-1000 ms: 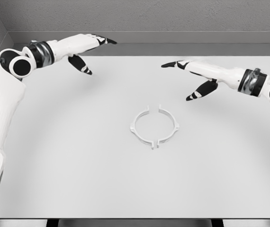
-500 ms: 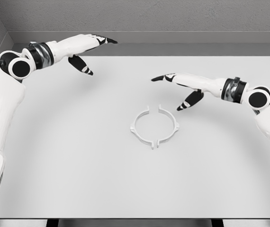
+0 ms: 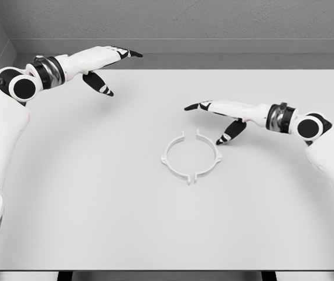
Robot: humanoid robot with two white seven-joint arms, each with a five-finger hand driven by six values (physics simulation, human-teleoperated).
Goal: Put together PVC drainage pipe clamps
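Centrally on the counter (image 3: 96,222) two white clamp halves (image 3: 191,157) are laid as a ring, untouched. Just up-right of it the right hand (image 3: 225,114) is held, fingers (image 3: 193,107) spread, gripping nothing. Far left, the left hand (image 3: 102,64) is likewise opened.

We are seeing a white pipe clamp (image 3: 191,157) on a pale grey table (image 3: 96,205); white hands showing black fingertips (image 3: 191,107).
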